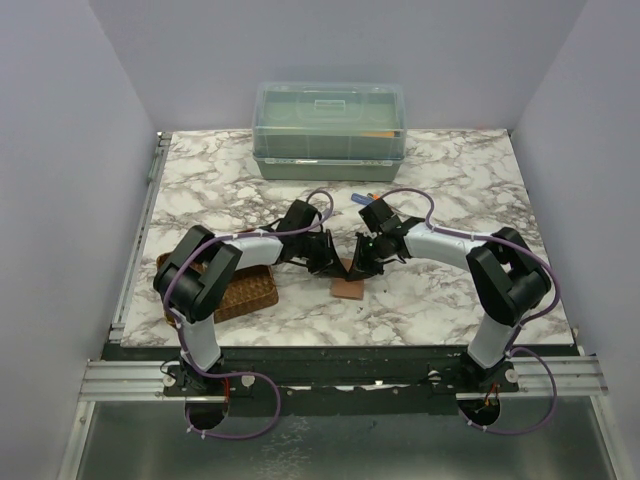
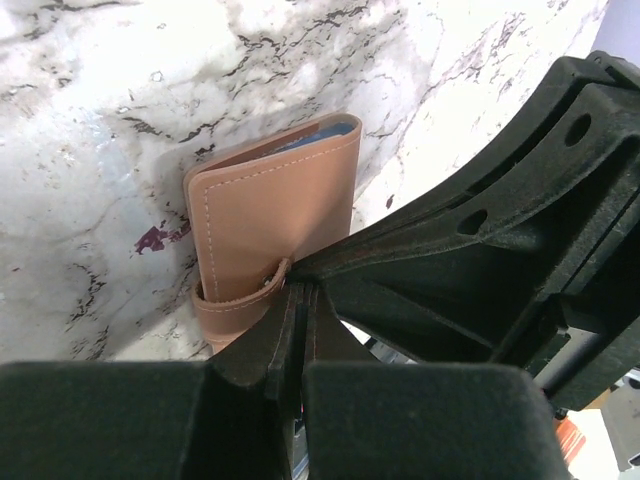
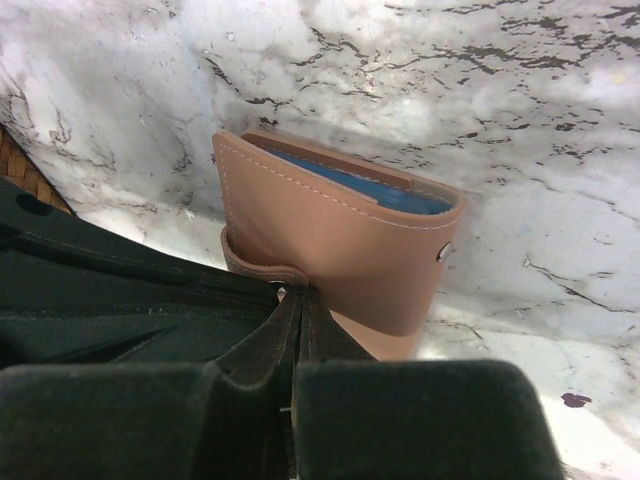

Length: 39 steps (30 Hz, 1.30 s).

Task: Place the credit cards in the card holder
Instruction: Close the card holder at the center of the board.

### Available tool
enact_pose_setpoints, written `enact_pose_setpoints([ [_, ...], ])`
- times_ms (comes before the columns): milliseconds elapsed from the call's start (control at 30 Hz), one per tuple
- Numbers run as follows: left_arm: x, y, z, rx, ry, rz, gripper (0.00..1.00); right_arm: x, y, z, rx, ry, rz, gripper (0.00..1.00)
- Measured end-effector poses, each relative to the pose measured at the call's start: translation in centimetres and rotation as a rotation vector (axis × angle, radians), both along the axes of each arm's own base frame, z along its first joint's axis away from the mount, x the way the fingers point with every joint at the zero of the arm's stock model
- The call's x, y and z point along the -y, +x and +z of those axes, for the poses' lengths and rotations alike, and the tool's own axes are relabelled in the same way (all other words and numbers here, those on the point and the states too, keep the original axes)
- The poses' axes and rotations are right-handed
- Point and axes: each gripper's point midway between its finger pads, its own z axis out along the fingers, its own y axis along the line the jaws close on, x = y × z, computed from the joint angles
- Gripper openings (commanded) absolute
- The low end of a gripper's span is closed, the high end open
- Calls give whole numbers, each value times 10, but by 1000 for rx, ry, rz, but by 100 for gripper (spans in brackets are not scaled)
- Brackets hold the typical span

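Note:
The card holder (image 1: 350, 287) lies folded shut on the marble table, just in front of the two arms' tips. It is tan leather (image 2: 270, 200) with a strap wrapped round one end. A light blue credit card (image 3: 375, 192) peeks from its open edge, also seen as a blue sliver (image 2: 318, 134); any other cards are hidden. My left gripper (image 2: 300, 292) is shut, its tips touching the strap's end. My right gripper (image 3: 303, 296) is shut too and meets the same strap end from the other side. I see the strap's end between the left pair of fingers.
A brown woven tray (image 1: 250, 290) sits under the left arm at the table's left front. A lidded green plastic box (image 1: 330, 130) stands at the back centre. A red-and-blue tool (image 1: 368, 200) lies behind the right gripper. A metal snap (image 3: 443, 252) shows on the holder.

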Motion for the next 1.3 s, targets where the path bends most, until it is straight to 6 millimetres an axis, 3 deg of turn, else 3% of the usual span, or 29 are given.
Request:
enact_pose_setpoints([
  [433,-1,4,-8,-36,-10,23,0,0,0,0,-1,1,1,0],
  [1033,-7,-2,-20,45,-67,119,0,3,4,3,29,-26,41,1],
  [1100,-6,-1,-20,53,-75,126,0,4,4,4,34,-37,47,4],
  [1200,-2,3,-16,74,-82,126,0,6,5,5,38,-43,56,19],
  [1300,-1,5,-12,93,-46,123,9,7,11,11,62,-50,59,32],
])
